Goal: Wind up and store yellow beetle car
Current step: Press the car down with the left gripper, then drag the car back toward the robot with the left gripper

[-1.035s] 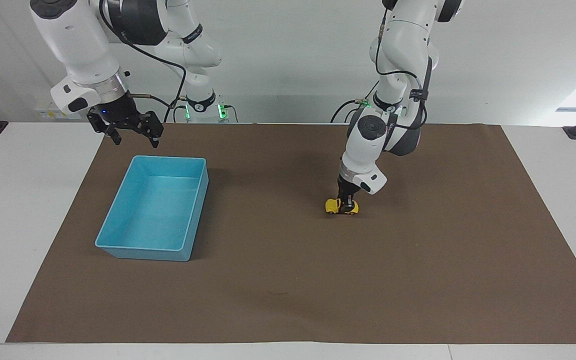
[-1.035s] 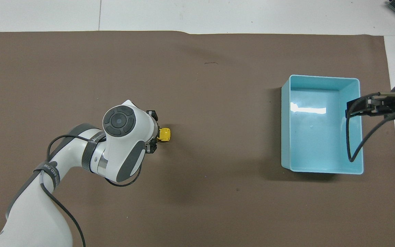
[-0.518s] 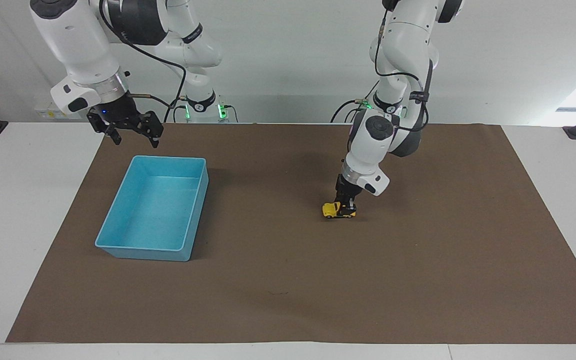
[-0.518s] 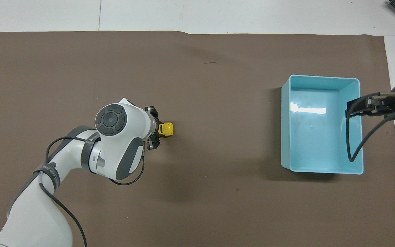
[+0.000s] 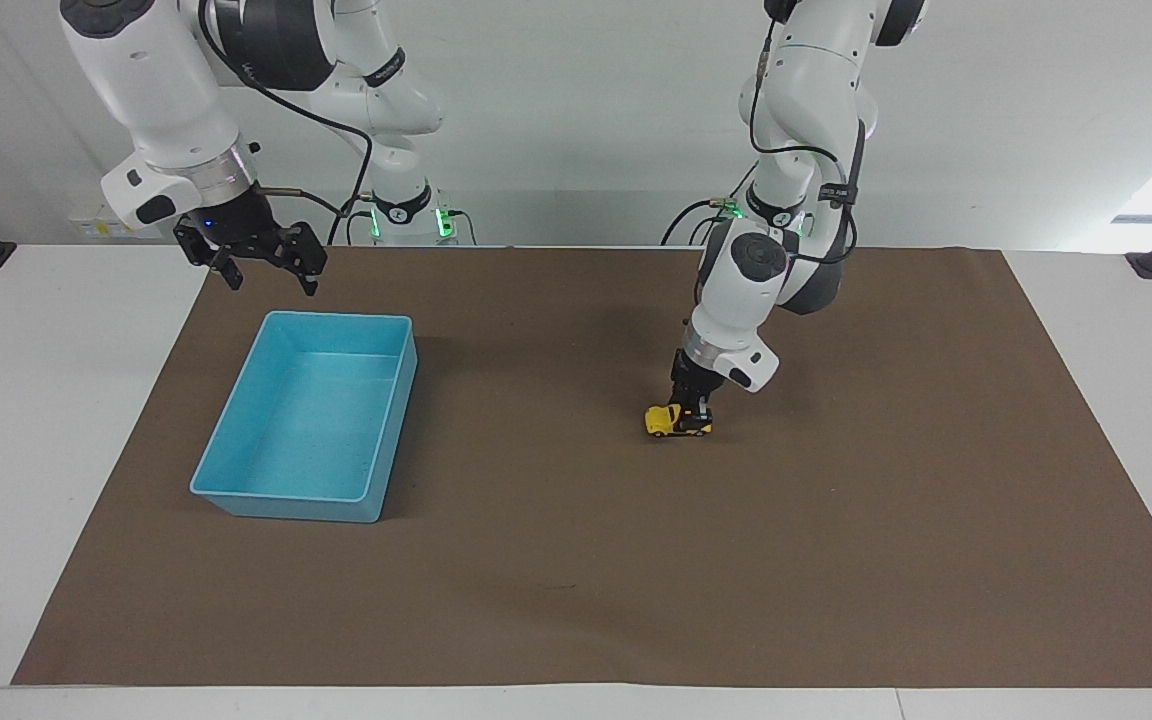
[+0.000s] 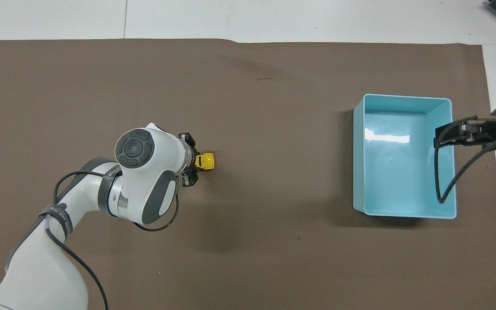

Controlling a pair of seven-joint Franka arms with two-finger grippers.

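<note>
Surface: a white surface covered by a wide brown mat, with a robot arm mounted at each end of one long edge.
Tray: an empty blue tray on the mat toward the right arm's end.
Right gripper: it hangs in the air over the tray's outer edge, at the mat's right end, fingers spread open and holding nothing; this arm waits, unmoved over the last second.
Left gripper: reaching straight down at mid-mat toward the left arm's end, fingers closed on the car.
Car: a tiny yellow beetle car, wheels on the mat, well apart from the tray.
Change: over the last second the car shifted only a little on the mat in the grip; in the last half second it barely moved.
Meaning: this looks like the start of the winding stroke, dragging the wheels across the mat to load the spring; whether another stroke is needed cannot be judged.
Remaining: the car is not yet stored, and must be carried across the mat to the tray.
</note>
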